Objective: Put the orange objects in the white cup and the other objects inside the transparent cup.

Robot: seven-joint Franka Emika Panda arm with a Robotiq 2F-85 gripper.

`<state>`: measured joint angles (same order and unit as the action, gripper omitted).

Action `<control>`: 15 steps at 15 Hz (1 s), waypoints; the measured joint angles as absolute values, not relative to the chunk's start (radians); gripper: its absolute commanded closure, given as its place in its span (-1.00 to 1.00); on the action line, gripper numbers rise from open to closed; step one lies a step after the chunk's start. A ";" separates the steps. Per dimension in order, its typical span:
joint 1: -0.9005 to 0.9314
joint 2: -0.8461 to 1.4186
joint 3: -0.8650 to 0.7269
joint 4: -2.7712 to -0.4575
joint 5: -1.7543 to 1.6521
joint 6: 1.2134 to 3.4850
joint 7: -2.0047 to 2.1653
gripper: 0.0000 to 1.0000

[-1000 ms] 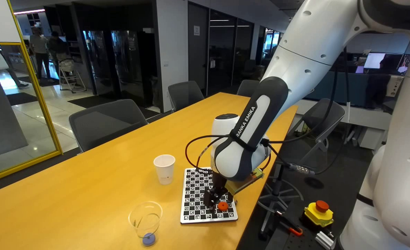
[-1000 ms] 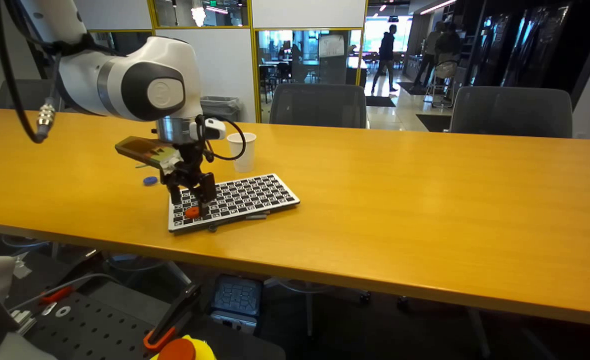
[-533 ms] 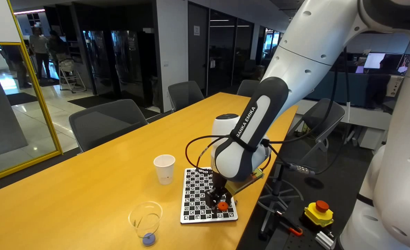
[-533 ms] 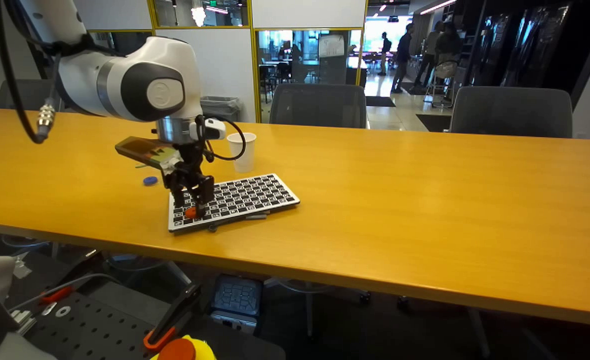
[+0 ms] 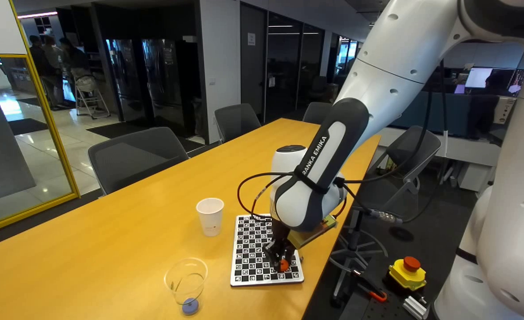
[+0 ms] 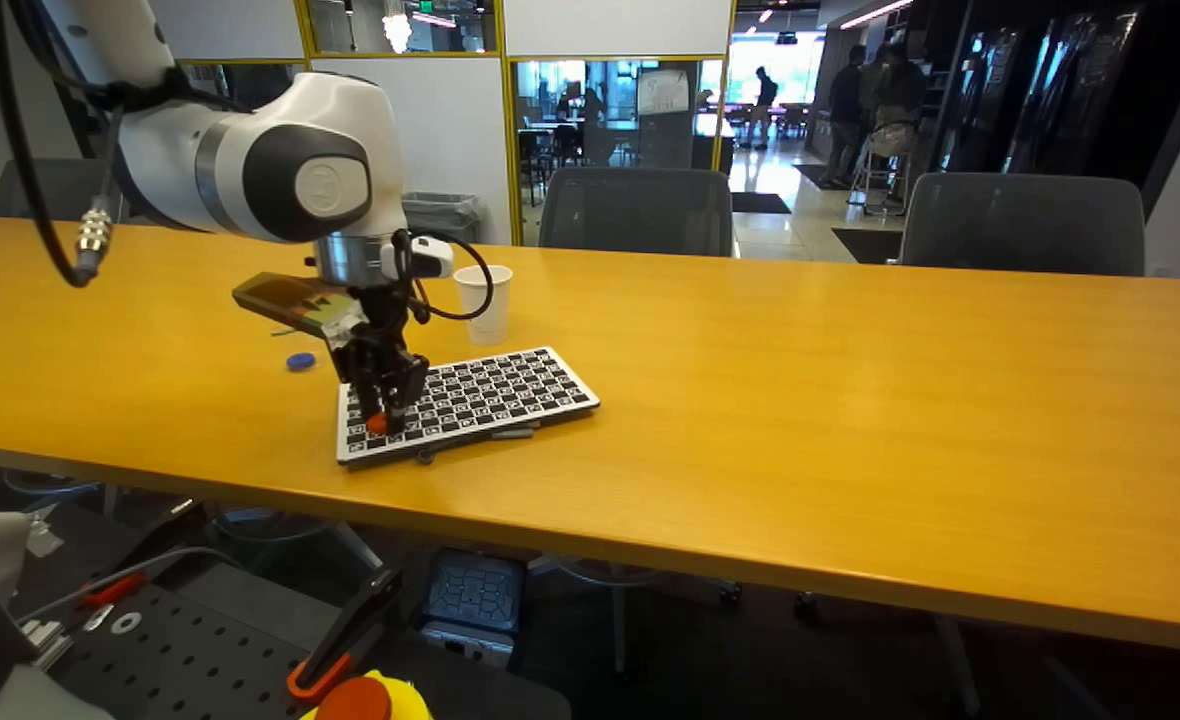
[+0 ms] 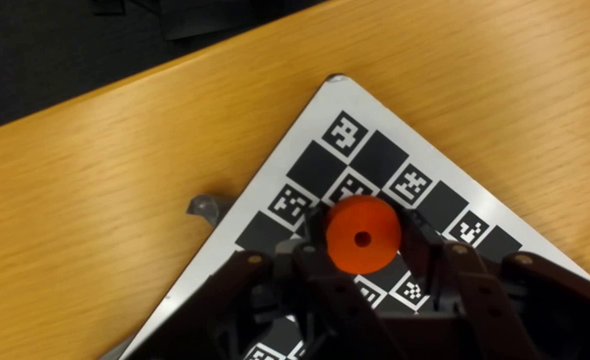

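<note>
In an exterior view, the gripper point(image 6: 384, 418) clasped an orange disc point(image 6: 377, 425) near a corner of the checkered board point(image 6: 510, 388), which lay on the table point(image 6: 850, 400). Behind the board a white cup point(image 6: 491, 324) stood upright, and a blue disc point(image 6: 300, 361) showed to the board's left. Chairs point(image 6: 635, 212) lined the table's far side, with several people point(image 6: 844, 110) in the background.

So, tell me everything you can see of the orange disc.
The orange disc is round, plain and matte-looking, with a small dark hole at its middle; the material is unclear. The gripper is shut on it from both sides. It is over the checkered marker board, near one corner. Whether it touches the board or is tilted, I can't tell.
</note>
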<state>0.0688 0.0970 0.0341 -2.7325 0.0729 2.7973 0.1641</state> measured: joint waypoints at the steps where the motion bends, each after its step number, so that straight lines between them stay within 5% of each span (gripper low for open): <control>1: 0.069 0.097 0.034 -2.730 0.073 2.797 0.164 0.51; 15: 0.065 0.108 0.012 -2.353 -0.012 2.629 0.139 0.51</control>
